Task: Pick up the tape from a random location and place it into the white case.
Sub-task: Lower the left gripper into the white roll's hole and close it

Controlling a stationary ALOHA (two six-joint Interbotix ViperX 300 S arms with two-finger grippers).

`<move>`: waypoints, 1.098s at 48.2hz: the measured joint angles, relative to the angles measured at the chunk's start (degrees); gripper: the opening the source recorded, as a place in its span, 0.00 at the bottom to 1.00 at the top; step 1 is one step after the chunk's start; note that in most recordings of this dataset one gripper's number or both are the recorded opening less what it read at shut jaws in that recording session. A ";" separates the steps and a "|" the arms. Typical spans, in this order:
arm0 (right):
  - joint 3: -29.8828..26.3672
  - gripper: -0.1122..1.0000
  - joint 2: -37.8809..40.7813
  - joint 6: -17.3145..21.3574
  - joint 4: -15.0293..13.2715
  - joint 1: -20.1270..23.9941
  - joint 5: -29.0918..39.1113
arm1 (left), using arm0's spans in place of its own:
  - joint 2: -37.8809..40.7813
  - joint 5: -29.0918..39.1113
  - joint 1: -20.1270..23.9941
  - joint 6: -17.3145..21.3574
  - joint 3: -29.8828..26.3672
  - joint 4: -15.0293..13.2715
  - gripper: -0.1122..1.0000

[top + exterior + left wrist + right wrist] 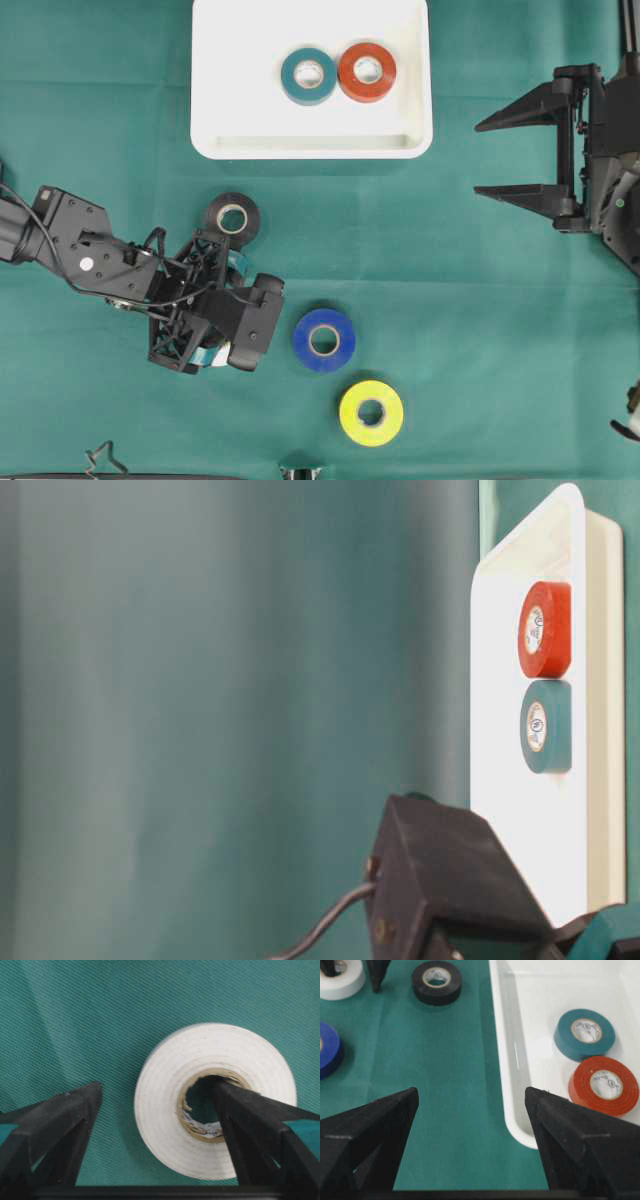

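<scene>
I'm on the pick: my left gripper is spread wide over the white tape, one finger down in the core, the other outside the roll's wall. Nothing clamped yet. Next I'd say: close, lift, carry to the white case. My right gripper hangs open, empty, beside the case.

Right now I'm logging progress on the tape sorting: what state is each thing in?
white case: on the cloth, holding two rolls.
teal tape: flat in the case, touching the red one.
red tape: flat in the case.
white tape: on the cloth, one finger of the open left pincer in its core.
black tape, blue tape, yellow tape: on the cloth, ungrasped.
right pincer: open, empty.
</scene>
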 measured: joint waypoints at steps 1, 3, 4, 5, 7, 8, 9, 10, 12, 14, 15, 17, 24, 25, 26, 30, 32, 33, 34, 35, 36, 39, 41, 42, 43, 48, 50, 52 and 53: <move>0.00 0.86 0.00 0.00 0.00 0.00 0.09 | 0.09 0.00 0.00 0.00 0.00 0.00 0.98; 0.00 0.86 0.00 0.00 0.00 0.00 0.00 | 0.00 0.00 0.09 -0.09 0.09 0.00 0.97; 0.00 0.86 0.00 0.00 0.00 0.00 0.00 | 0.00 0.00 0.00 0.00 0.09 0.00 0.97; 0.00 0.86 0.00 0.09 0.00 0.00 0.00 | 0.00 0.00 0.09 0.00 0.00 0.00 0.97; 0.00 0.86 0.00 0.00 0.00 0.00 0.09 | 0.09 0.00 0.09 0.09 0.09 0.00 0.96; 0.00 0.86 0.09 0.00 0.00 0.09 0.00 | 0.00 0.00 0.09 0.09 0.09 0.00 0.95; 0.00 0.86 0.09 0.00 0.00 0.00 0.09 | 0.00 0.00 0.09 0.09 0.09 0.00 0.93; 0.00 0.86 0.00 0.00 0.00 0.00 0.09 | 0.00 0.00 0.09 0.09 0.09 0.00 0.90; 0.00 0.86 0.00 0.00 0.00 0.00 0.09 | 0.00 0.09 0.09 0.00 0.09 0.00 0.83; 0.00 0.86 0.00 0.00 0.00 0.00 0.09 | 0.00 0.09 0.18 0.00 0.09 0.00 0.73; 0.00 0.86 0.00 0.00 0.00 0.09 0.00 | 0.00 0.18 0.18 0.09 0.09 0.00 0.66; 0.00 0.86 0.00 0.00 0.00 0.00 0.00 | 0.00 0.18 0.35 0.00 0.00 0.00 0.55; 0.00 0.86 0.09 0.00 0.00 0.00 0.00 | -0.18 0.35 0.88 0.00 -0.18 0.00 0.32; 0.00 0.86 0.09 0.00 0.00 0.09 0.09 | -0.18 0.35 0.88 0.09 -0.18 0.00 0.33; 0.00 0.86 0.09 0.00 0.00 0.00 0.00 | -0.18 0.35 0.97 0.00 -0.18 0.00 0.32; 0.00 0.86 0.18 0.00 0.00 0.00 0.00 | -0.26 0.35 1.14 -0.18 -0.18 0.00 0.33; 0.00 0.86 0.18 0.00 0.00 0.00 0.00 | -0.26 0.35 1.23 -0.18 -0.18 0.00 0.32; 0.00 0.86 0.18 0.00 0.00 0.00 0.09 | -0.26 0.35 1.23 -0.18 -0.18 0.00 0.32; 0.09 0.86 0.26 0.00 0.00 0.00 0.00 | -0.26 0.35 1.23 -0.18 -0.18 0.00 0.32; 0.00 0.86 0.26 0.00 0.00 0.00 0.00 | -0.18 0.44 1.14 -0.18 -0.18 -0.09 0.32; 0.00 0.86 0.35 0.00 0.00 0.00 0.00 | -0.26 0.35 1.23 -0.18 -0.18 0.00 0.32; 0.00 0.86 0.44 0.00 0.00 0.00 0.00 | -0.26 0.35 1.23 -0.18 -0.18 -0.09 0.32; 0.00 0.86 0.53 0.00 0.00 0.09 0.00 | -0.26 0.44 1.23 -0.18 -0.18 0.00 0.32; 0.00 0.86 0.62 0.00 0.00 0.00 0.09 | -0.26 0.44 1.23 -0.18 -0.18 0.00 0.32; 0.00 0.86 0.62 0.00 0.00 0.00 0.09 | -0.26 0.44 1.23 -0.18 -0.18 0.00 0.32; 0.00 0.86 0.70 0.09 0.00 0.00 0.00 | -0.79 0.53 1.23 -0.09 -0.44 -0.09 0.32; 0.00 0.86 0.70 0.00 0.00 0.00 0.09 | -1.23 0.88 1.23 -0.09 -0.62 -0.09 0.32; 0.00 0.86 0.70 0.09 0.00 0.00 0.09 | -2.11 1.58 1.23 0.00 -0.88 -0.09 0.32; 0.00 0.86 0.62 0.00 0.00 0.00 0.09 | -2.55 2.02 1.23 0.00 -1.05 -0.09 0.32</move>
